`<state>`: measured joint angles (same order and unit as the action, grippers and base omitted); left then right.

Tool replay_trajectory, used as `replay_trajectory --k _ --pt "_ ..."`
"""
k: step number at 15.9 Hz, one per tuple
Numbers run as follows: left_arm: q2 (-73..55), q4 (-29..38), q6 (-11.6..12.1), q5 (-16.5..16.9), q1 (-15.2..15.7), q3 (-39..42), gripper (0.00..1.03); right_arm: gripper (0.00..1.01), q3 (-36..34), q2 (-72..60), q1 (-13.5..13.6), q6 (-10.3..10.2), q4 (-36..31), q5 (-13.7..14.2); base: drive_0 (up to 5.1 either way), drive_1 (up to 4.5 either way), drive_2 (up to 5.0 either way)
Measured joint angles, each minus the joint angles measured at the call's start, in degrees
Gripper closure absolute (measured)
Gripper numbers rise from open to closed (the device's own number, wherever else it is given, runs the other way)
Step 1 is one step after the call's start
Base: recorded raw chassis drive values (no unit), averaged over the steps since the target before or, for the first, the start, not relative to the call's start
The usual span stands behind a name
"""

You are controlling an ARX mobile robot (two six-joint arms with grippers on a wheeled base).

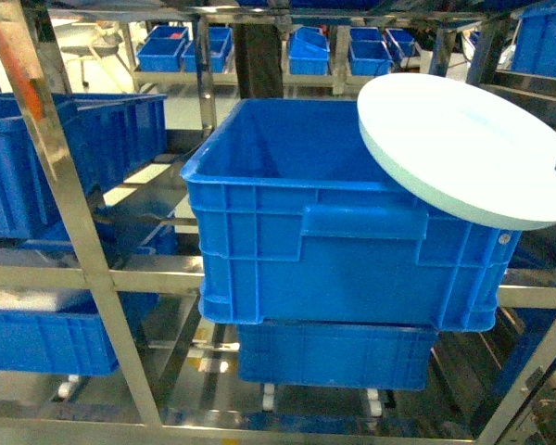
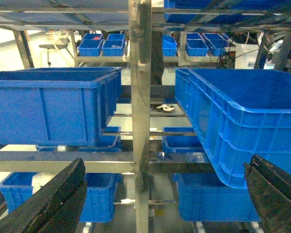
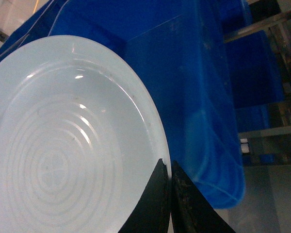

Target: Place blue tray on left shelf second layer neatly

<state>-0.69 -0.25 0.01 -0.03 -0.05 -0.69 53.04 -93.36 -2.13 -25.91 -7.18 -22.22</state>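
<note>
Pinching one blue tray (image 3: 63,145) by its rim, the right tool (image 3: 169,194) hangs over one crate (image 1: 343,218), perhaps clear of it; left tool (image 2: 155,194) spread.

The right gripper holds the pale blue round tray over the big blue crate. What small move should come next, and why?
Probably carry the pale light-blue round plastic tray leftward. The right gripper pinches its rim, and it hangs tilted above the right corner of the deep blue ribbed rectangular crate, while the left shelf lies beyond the steel upright post. The left gripper is open and empty.

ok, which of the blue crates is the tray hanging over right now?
The big central crate, on the shelf above a lower crate. The blue tray, pinched at its rim by the right gripper, overlaps its right rear corner.
</note>
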Motion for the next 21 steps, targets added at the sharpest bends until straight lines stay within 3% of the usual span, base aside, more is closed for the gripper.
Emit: replay_trajectory --k 5,9,11,12,14,17,18,19,20,21 --pt "0.0 0.02 0.0 0.0 0.0 0.0 0.05 0.99 14.6 -11.72 10.54 -6.16 0.0 9.07 0.0 0.0 0.0" --pt "0.0 0.0 0.0 0.0 0.0 0.0 0.05 0.99 23.47 -19.85 12.66 -7.32 -0.17 19.96 0.0 0.0 0.0" --pt "0.0 0.0 0.0 0.0 0.0 0.0 0.05 0.99 24.37 -22.14 12.72 -8.72 -1.88 23.76 0.0 0.0 0.0" --pt "0.0 0.0 0.0 0.0 0.0 0.0 0.05 0.99 23.8 -22.21 13.42 -9.05 -5.27 23.74 0.0 0.0 0.0" --pt "0.0 0.0 0.0 0.0 0.0 0.0 0.05 0.76 20.83 -19.82 15.45 -10.6 -11.72 18.6 0.0 0.0 0.0" --pt "0.0 0.0 0.0 0.0 0.0 0.0 0.05 0.38 9.62 -4.09 21.79 -12.72 -3.43 7.58 0.0 0.0 0.0" --pt "0.0 0.0 0.0 0.0 0.0 0.0 0.05 0.25 3.43 2.82 24.13 -12.81 -2.29 8.11 0.0 0.0 0.0" --pt "0.0 0.0 0.0 0.0 0.0 0.0 0.05 0.12 -3.1 9.18 26.38 -12.46 -2.32 11.02 0.0 0.0 0.0" --pt "0.0 0.0 0.0 0.0 0.0 0.0 0.05 0.02 -8.72 14.91 28.5 -11.08 -0.94 14.71 0.0 0.0 0.0" --pt "0.0 0.0 0.0 0.0 0.0 0.0 0.05 0.04 -15.26 22.08 31.1 -7.91 1.9 19.93 0.0 0.0 0.0"
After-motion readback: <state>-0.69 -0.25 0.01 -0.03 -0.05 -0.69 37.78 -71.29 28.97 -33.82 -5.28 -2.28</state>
